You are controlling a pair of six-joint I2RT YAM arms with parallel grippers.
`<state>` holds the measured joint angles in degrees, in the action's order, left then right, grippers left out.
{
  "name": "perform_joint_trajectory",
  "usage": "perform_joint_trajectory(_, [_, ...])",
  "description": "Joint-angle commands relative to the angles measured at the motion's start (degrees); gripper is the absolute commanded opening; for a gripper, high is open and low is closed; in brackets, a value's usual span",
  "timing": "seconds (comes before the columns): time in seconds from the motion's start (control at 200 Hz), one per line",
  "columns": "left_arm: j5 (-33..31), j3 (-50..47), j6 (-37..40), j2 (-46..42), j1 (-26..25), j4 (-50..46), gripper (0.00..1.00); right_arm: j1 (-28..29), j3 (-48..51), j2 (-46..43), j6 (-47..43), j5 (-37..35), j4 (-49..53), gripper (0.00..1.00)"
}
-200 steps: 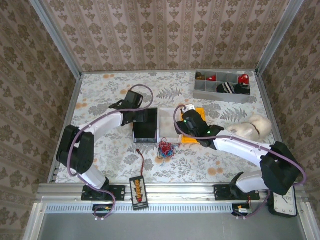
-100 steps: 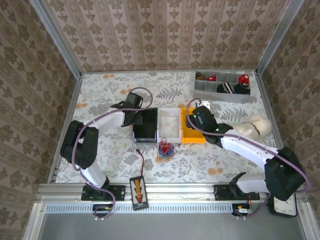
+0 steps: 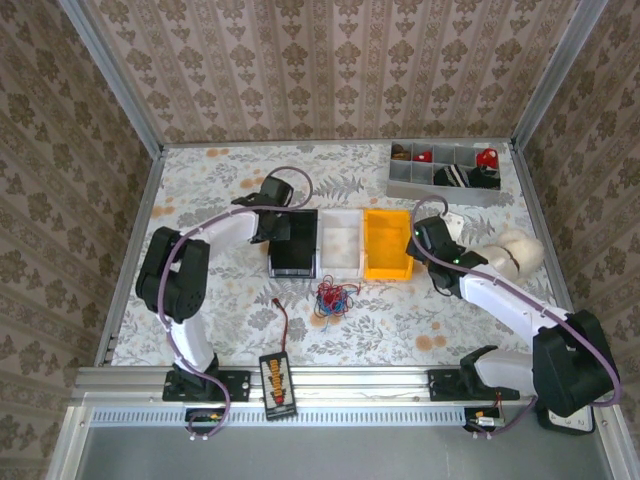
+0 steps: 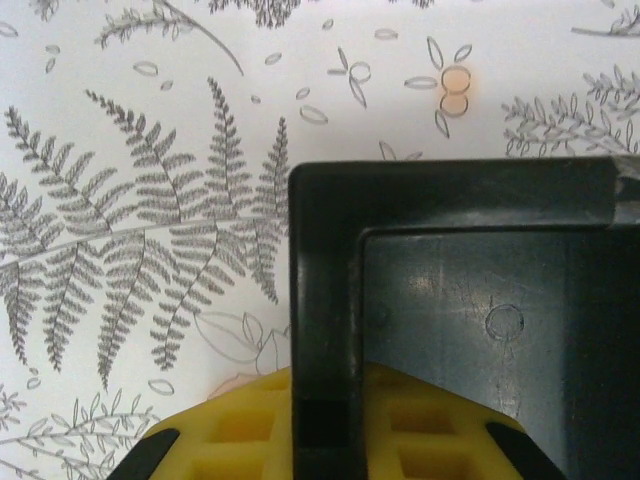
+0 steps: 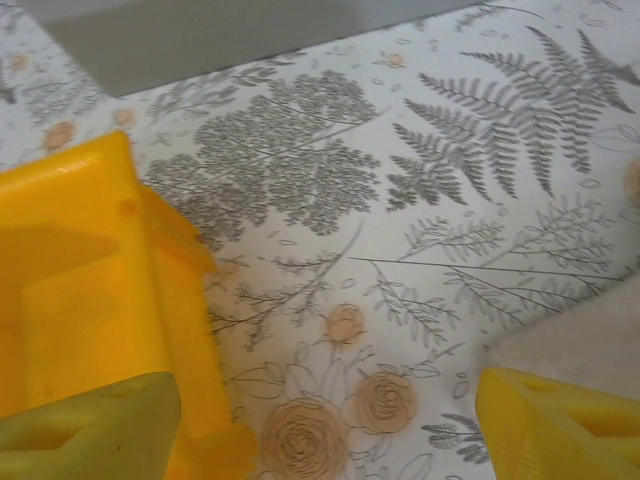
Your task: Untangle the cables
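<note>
Lying on the worktop (image 3: 200, 190), one bundle of red and dark cables (image 3: 333, 298) sits just in front of the white bin (image 3: 338, 243), touched by neither claw.

Three bins stand side by side in one row: one black bin (image 3: 293, 245) on the left, the white bin in the middle and one yellow bin (image 3: 387, 243) on the right.

Two claws are in view. The left claw (image 4: 325, 440) straddles the black bin's wall near a corner. One yellow pad presses on each side of the wall, so the claw appears clamped on it. The right claw (image 5: 330, 430) hangs just right of the yellow bin with its two fingers spread wide and only worktop between them.

One grey compartment tray (image 3: 445, 186) stands at the far right. One orange-black device (image 3: 277, 380) lies at the near edge.
</note>
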<state>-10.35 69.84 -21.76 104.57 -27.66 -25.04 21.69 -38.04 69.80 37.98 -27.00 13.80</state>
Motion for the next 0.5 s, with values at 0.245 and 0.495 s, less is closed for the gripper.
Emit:
perform_joint_trajectory(0.245, [-4.58, 9.37, 0.86, 6.16, 0.94, 1.57, 0.04, -0.51, -0.01, 1.54, 0.21, 4.77, -0.35, 0.78])
perform_joint_trajectory(0.495, [-4.79, 15.15, 1.36, 9.82, 3.26, 1.07, 0.08, 2.42, -0.41, 2.85, -6.34, 13.39, -6.14, 0.77])
